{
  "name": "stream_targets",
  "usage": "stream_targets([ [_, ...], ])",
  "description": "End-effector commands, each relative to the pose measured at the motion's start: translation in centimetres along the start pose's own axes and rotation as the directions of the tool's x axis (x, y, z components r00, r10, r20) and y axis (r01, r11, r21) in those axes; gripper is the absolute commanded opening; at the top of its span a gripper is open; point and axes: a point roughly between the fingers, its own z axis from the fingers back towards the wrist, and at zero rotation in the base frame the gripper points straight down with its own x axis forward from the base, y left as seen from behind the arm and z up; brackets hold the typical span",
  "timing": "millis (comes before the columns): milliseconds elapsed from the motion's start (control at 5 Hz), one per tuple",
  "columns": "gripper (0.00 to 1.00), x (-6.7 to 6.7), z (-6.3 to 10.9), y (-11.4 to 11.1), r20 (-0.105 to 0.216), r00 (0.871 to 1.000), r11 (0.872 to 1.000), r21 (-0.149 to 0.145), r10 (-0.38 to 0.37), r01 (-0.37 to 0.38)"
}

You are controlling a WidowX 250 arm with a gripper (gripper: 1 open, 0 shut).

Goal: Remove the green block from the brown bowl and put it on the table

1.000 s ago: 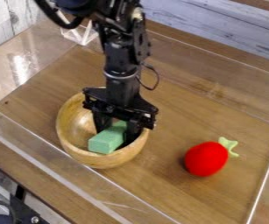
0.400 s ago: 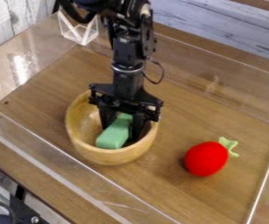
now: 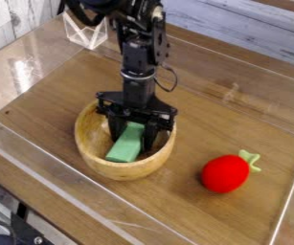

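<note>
The brown bowl [image 3: 90, 159] sits on the table [image 3: 233, 100] left of centre. Inside it the green block [image 3: 126, 145] leans at a slant, its lower end on the bowl's floor and its upper end between my fingers. My gripper [image 3: 138, 128] reaches straight down into the bowl from above and is shut on the green block's upper end. The black fingers hide the top of the block and part of the bowl's far rim.
A red strawberry toy [image 3: 226, 173] with a green stem lies on the table to the right of the bowl. A clear acrylic wall [image 3: 59, 206] runs along the table's near and left edges. Pale planks stand behind the table.
Over the last second the arm and the bowl have shifted slightly right. The block has gone from lying lower in the bowl to slanting upward in my fingers. Little differs since the last frame.
</note>
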Motion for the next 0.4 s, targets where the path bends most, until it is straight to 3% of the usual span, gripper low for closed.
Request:
stream_targets([
  [0, 0.00, 0.2, 4.1, -2.0, 0.085, 0.996, 1.000, -0.002, -0.017, 0.017],
  [200, 0.00, 0.2, 7.0, -5.1, 0.116, 0.991, 0.998, -0.004, -0.063, 0.064],
])
